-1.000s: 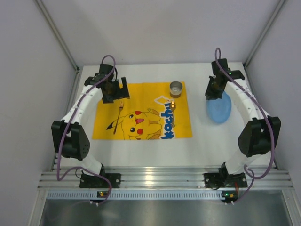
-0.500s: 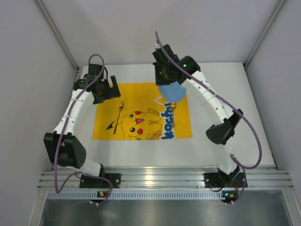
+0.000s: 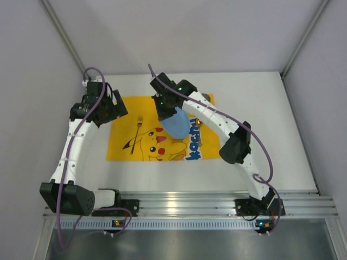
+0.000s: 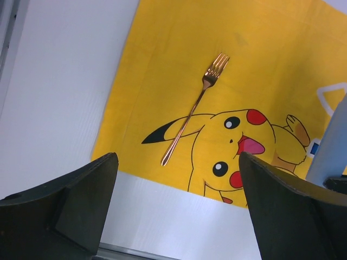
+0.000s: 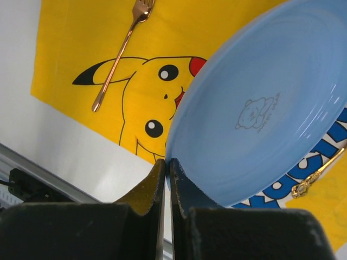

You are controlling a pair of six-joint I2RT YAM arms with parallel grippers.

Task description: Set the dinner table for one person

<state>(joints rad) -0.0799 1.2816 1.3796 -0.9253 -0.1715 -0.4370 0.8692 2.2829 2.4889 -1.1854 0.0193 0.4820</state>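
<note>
Pale walls close in three sides of the white table (image 3: 260, 108), which stretches from my two bases to the far wall. A yellow mat (image 3: 122, 149) with a cartoon print lies flat on its left-centre part, with bare white top all round it.

My right pincer (image 5: 167, 162) is pinched tight on the rim of a blue plate (image 5: 260, 108). The fingers meet on the edge with almost no gap between them. The plate hangs tilted above the mat, over the cartoon's head, and has a small bear drawn in its middle. From overhead it sits just right of the fork (image 3: 135, 136).

The fork lies flat on the mat's left half, tines toward the far wall, handle slanting toward me. A small gold piece of cutlery (image 5: 314, 174) lies on the mat's blue lettering, showing past the plate's lower edge. I cannot tell what kind it is.

My left pincer (image 4: 178, 160) is spread wide and holds nothing. It hangs above the table beside the mat's far left corner, well apart from the fork.
</note>
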